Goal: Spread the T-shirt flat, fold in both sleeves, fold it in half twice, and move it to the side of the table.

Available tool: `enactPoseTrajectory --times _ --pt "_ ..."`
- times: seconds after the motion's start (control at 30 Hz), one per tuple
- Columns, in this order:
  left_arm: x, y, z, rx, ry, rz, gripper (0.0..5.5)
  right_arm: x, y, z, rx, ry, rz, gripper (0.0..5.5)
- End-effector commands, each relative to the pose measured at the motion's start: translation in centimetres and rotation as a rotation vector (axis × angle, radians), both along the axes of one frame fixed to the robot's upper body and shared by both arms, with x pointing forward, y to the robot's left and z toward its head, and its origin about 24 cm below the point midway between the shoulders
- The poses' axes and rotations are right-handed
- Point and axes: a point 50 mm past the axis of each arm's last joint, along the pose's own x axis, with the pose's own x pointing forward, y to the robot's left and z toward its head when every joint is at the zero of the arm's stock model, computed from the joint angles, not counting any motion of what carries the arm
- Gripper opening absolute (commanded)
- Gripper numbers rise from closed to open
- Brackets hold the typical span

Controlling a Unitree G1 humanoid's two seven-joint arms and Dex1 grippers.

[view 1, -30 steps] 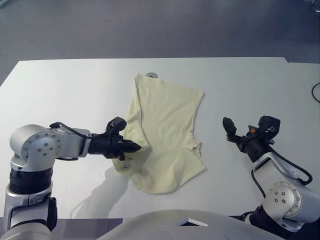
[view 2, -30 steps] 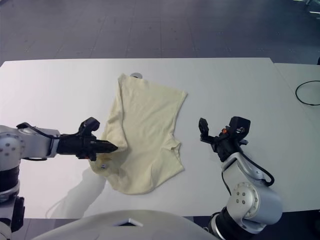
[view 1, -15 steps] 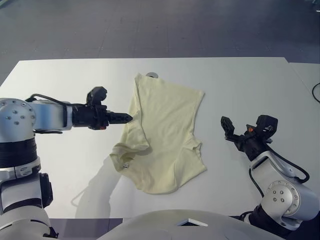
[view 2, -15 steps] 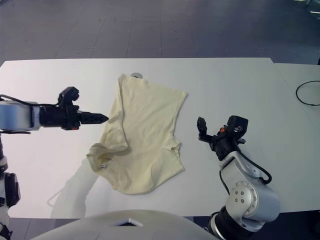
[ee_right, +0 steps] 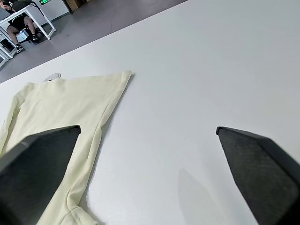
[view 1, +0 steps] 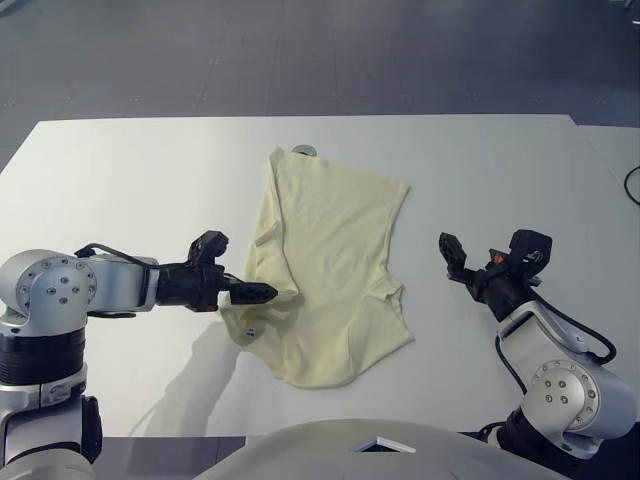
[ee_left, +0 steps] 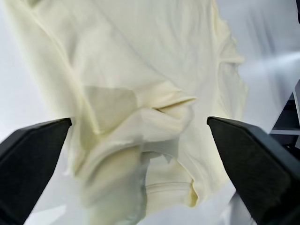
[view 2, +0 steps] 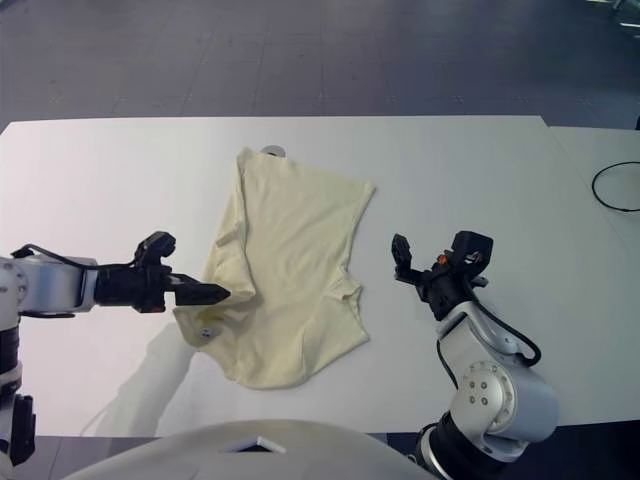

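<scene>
A pale yellow T-shirt [view 1: 330, 260] lies crumpled in the middle of the white table [view 1: 130, 180], its left side bunched into a folded sleeve [ee_left: 140, 117]. My left gripper [view 1: 262, 292] is low over the table at that bunched left edge. In the left wrist view its fingers [ee_left: 33, 159] stand wide apart, open, with the fold between them. My right gripper [view 1: 488, 255] hovers open over bare table to the right of the shirt, apart from it; the shirt's far right corner [ee_right: 123, 75] lies ahead of it.
A small grey round disc [view 1: 303, 151] sits on the table at the shirt's far edge. A black cable [view 1: 632, 185] loops on the neighbouring surface at the right. Bare tabletop lies on both sides of the shirt.
My left gripper left the shirt's left edge, swung up and away, then came back low to the bunched sleeve. The sleeve fold slumped lower. The right arm barely moved.
</scene>
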Motion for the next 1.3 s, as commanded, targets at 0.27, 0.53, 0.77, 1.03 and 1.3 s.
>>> enactPoseTrajectory --times 0.27,0.53,0.77,1.03,1.3 --pt "-0.4 -0.4 -1.5 0.014 0.014 0.015 5.38 0.0 0.3 0.2 0.011 -0.012 -0.005 5.4" --pt "-0.3 -0.7 -1.7 -0.12 0.046 0.057 5.38 0.1 0.4 0.1 0.008 -0.01 0.004 5.4" --pt "-0.2 -0.3 -3.2 -0.136 0.119 0.165 5.38 0.4 0.5 0.1 0.006 -0.014 0.013 5.4" --pt "-0.4 0.0 -4.3 -0.179 0.2 0.257 4.01 0.3 0.7 0.0 0.005 -0.009 0.025 5.4" --pt "-0.4 0.3 -5.1 -0.148 0.252 0.346 2.54 0.3 1.2 -0.1 0.002 -0.003 0.042 5.4"
